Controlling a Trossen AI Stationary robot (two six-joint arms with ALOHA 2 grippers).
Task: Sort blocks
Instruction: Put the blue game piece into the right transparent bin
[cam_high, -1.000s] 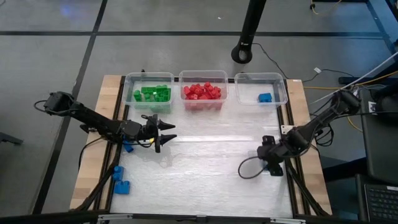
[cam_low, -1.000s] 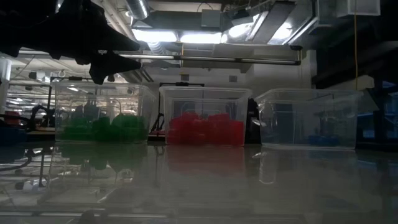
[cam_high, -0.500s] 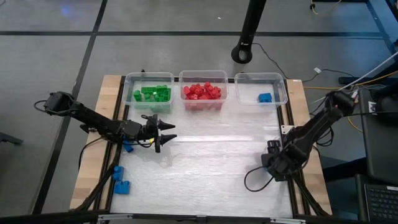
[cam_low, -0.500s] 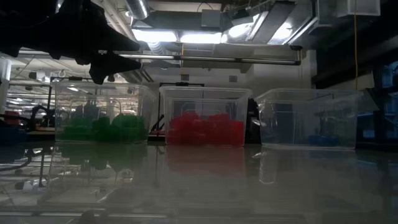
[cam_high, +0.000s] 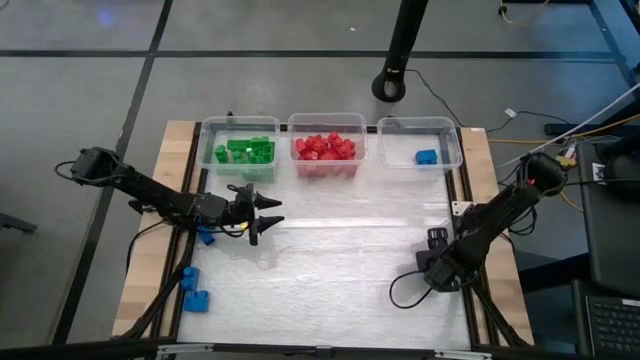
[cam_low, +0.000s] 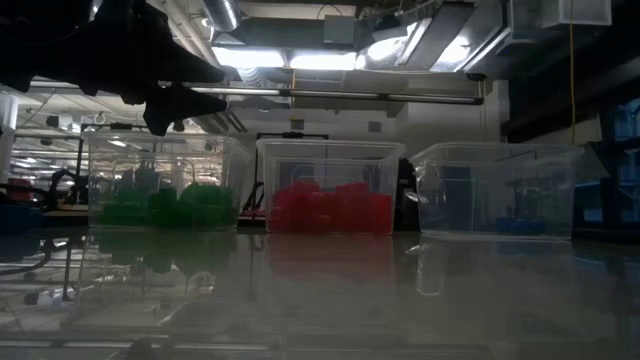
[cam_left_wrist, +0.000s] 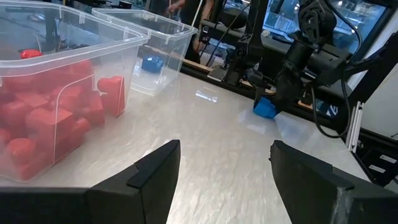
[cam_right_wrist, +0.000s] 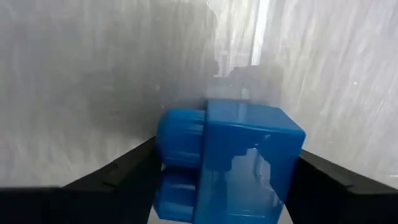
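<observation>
My right gripper points straight down at the table's right near part, shut on a blue block, which also shows in the left wrist view. My left gripper hovers open and level at the table's left, holding nothing. At the far edge stand three clear bins: one with green blocks, one with red blocks and one holding a single blue block. Loose blue blocks lie on the left border. My right gripper has the blue block between its two fingers, one on each of two opposite sides, and comes from above, pointing down. The block's studs point sideways. Whether its underside rests on the table or hangs just above it, I cannot tell.
Another blue block lies beneath the left arm on the left border. A cable loop trails on the table by the right gripper. The table's middle is bare between the arms, and a dark stand rises behind the bins.
My right gripper has gone down and a little toward the table's near edge, tipping until it points straight down. The left arm has kept still.
</observation>
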